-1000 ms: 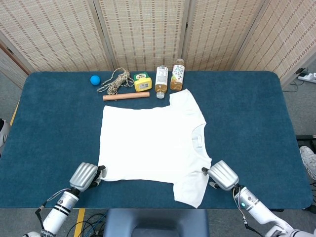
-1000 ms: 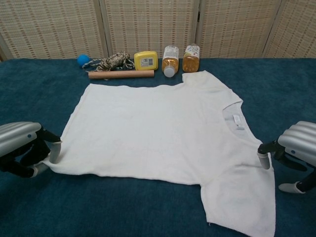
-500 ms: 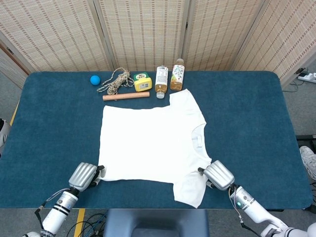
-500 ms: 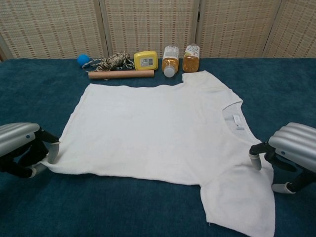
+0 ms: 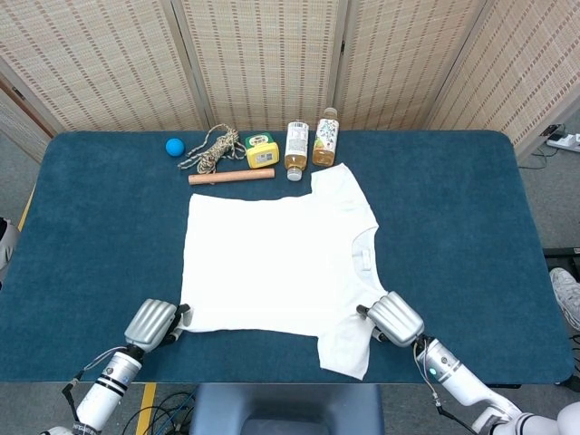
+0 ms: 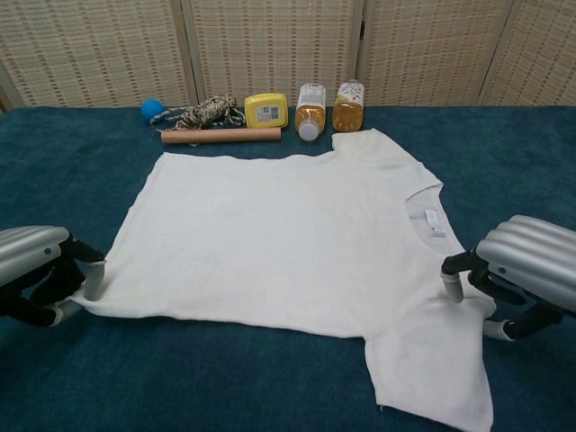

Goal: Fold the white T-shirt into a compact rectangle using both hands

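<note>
The white T-shirt (image 5: 276,258) lies flat on the blue table, collar to the right, one sleeve by the bottles and the other at the near edge (image 6: 432,378). My left hand (image 5: 152,323) sits at the shirt's near-left hem corner. A finger and the thumb pinch the cloth edge there between them. My right hand (image 5: 395,319) rests at the near shoulder, with a fingertip (image 6: 453,286) on the fabric above the near sleeve and its thumb spread behind. The shirt is pinched up at my left hand and bunched at my right.
Along the far side stand two drink bottles (image 5: 296,147) (image 5: 325,138), a yellow tape box (image 5: 261,150), a wooden rod (image 5: 231,176), a coil of rope (image 5: 211,147) and a blue ball (image 5: 174,146). The table's near edge (image 5: 272,379) runs just below both hands.
My right hand has slid left onto the shoulder and sleeve, nudging the sleeve's edge inward. My left hand has shifted slightly at the hem corner.
</note>
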Available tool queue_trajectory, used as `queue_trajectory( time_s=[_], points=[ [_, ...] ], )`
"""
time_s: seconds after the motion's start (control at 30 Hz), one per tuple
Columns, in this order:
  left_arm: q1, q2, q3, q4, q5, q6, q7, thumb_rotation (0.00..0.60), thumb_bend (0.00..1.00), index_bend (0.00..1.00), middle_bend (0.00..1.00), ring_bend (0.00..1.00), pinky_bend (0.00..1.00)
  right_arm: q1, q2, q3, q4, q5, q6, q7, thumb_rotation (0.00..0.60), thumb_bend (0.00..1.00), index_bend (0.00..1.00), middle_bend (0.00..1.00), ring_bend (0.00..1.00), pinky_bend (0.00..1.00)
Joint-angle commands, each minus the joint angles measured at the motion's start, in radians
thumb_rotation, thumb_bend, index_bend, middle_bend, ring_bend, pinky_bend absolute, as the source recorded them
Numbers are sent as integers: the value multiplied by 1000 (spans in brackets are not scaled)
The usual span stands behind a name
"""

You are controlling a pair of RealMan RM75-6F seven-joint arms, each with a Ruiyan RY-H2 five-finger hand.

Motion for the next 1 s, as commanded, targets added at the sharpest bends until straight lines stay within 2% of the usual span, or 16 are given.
queue_trajectory(
  time_s=[0.03,0.2,0.4,0.73,1.0],
  points=[
    [0,0,0,0,-1,-1,0,600,502,611,894,797,933,-1,-2,-3,4,1,0,1,600,284,521,890,903,995],
    [-2,0,-2,2,1,-2,-2,600,502,610,894,797,933,2,-9,-5,14,5,1,8,600,408,552,893,904,996],
    [0,5,-4,0,22,19,-52,600,502,616,894,797,933,0,-2,-8,2,0,27,23,600,494,601,899,910,1000],
    [17,62,13,-48,68,65,-160,600,502,633,896,797,934,-25,93,-26,-102,-22,115,50,600,529,672,907,915,1000],
    [53,168,57,-156,108,110,-253,600,502,632,896,797,934,-61,237,-70,-257,-31,152,76,600,562,677,910,917,1000]
  ],
)
